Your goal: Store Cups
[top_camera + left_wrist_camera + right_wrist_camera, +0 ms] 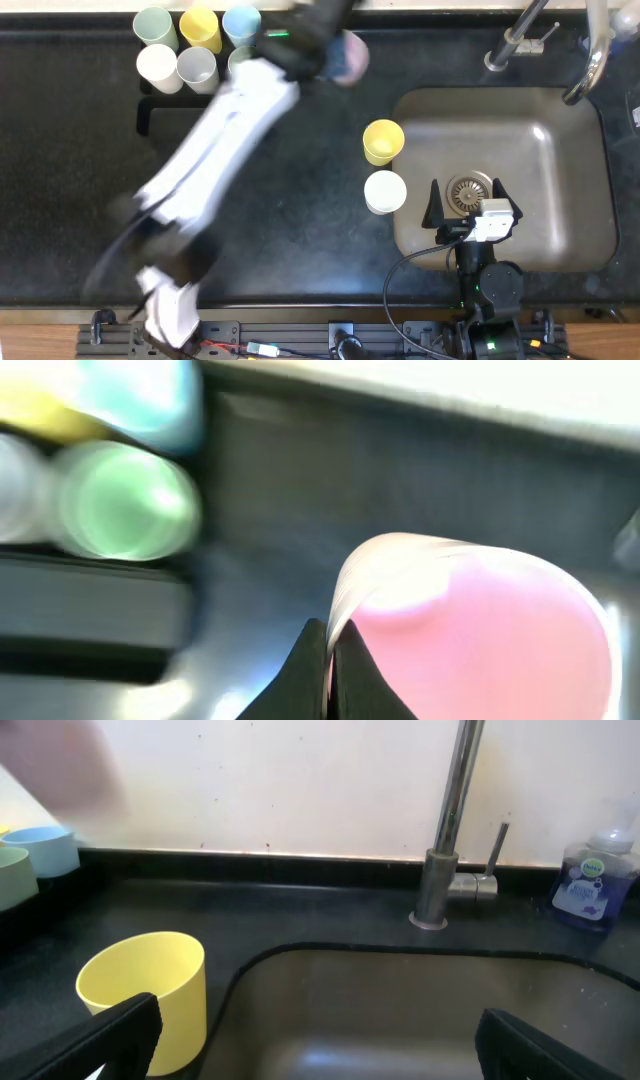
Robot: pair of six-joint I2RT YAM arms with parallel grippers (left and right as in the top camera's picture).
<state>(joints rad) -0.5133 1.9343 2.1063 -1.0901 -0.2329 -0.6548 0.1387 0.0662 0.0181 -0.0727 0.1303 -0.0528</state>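
Pinching the thin rim, left claw (328, 645) holds a pale pink cup (480, 630).

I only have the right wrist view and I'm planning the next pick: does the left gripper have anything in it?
Observer: Yes, the left gripper is shut on the rim of a pink cup.
Operator: Whereabouts?
Observer: At the back of the counter, near the green cup of the stored group but apart from it.
Operator: Any loose cup besides the yellow one I see?
Observer: A white cup stands next to the yellow cup, on the counter by the sink's left edge.
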